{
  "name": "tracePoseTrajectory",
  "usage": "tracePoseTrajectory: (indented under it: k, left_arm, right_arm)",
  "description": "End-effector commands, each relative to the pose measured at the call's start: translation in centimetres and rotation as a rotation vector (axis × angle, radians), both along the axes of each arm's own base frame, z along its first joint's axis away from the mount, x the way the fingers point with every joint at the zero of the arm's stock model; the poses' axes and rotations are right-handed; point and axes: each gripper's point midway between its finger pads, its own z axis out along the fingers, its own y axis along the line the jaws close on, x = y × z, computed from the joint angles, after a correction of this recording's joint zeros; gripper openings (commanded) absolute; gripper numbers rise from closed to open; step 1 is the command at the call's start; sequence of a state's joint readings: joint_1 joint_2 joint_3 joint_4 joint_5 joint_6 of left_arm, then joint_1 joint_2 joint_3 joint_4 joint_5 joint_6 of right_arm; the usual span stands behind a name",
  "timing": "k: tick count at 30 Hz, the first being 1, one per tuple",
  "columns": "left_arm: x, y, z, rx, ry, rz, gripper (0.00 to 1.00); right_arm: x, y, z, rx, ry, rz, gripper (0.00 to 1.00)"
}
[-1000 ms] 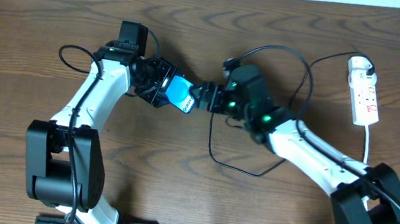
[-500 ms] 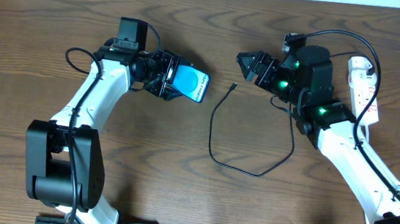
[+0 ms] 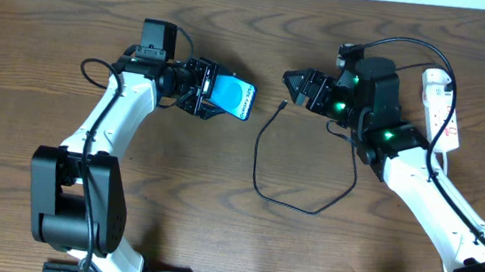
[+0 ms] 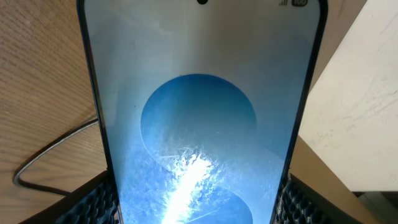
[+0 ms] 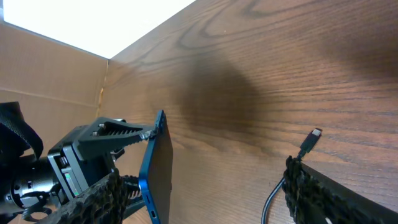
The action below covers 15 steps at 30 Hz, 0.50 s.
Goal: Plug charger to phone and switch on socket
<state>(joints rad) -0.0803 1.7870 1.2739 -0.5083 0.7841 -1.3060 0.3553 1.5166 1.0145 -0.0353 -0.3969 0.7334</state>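
The charger's (image 3: 257, 178) connector tip (image 3: 281, 106) lies loose on the surface (image 3: 174, 201), between the phone (image 3: 231, 97) and the right jaws. Its cable loops toward the robot and back up toward the socket (image 3: 442, 115). The phone is off the surface, screen lit, clamped at one end by the left jaws. The right jaws are spread wide and hold nothing, hanging just beyond the tip (image 5: 309, 142).

The step in hand looks like taking up the connector. The right jaws should come down straight over the tip and pinch it just behind the metal end, so enough sticks out to enter the port and the cable trails free of the arm.

The left wrist view shows the phone's (image 4: 199, 124) front-camera hole at the far end, so the port is probably at the clamped end, though it cannot be seen. The phone may need regripping first. The socket switch comes last.
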Motion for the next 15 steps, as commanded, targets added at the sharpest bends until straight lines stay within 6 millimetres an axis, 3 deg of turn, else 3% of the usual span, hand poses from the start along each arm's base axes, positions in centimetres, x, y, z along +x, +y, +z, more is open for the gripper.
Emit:
tracePoseTrajectory:
  k: [1,4,7,11,14,15]
  left_arm:
    - [0.1,-0.2,0.9,-0.034,-0.014,-0.007,0.66]
    - [0.1,-0.2,1.0,-0.038,-0.014,-0.008,0.66]
    - [0.1,-0.3,1.0,-0.041,-0.013,-0.010,0.65]
    - [0.1,-0.3,1.0,-0.041,-0.013,-0.010,0.66]
    - [0.1,-0.3,1.0,-0.041,-0.013,-0.010,0.65]
    - [0.1,-0.3,1.0,-0.041,-0.013,-0.010,0.65]
  right_arm:
    - [-0.3,0.8,0.5,-0.009,-0.027,0.042,0.80]
    - [-0.3,0.6,0.3,-0.015,-0.020,0.035,0.79]
    - [0.4,-2.6,-2.3,-0.105,0.081,-0.159,0.77]
    - [0.3,-4.5,-3.7,-0.183,0.123,-0.237,0.77]
    - [-0.1,-4.7,-4.4,-0.209,0.142,-0.235,0.77]
    - [-0.1,-3.5,-3.8,-0.199,0.099,-0.153,0.75]
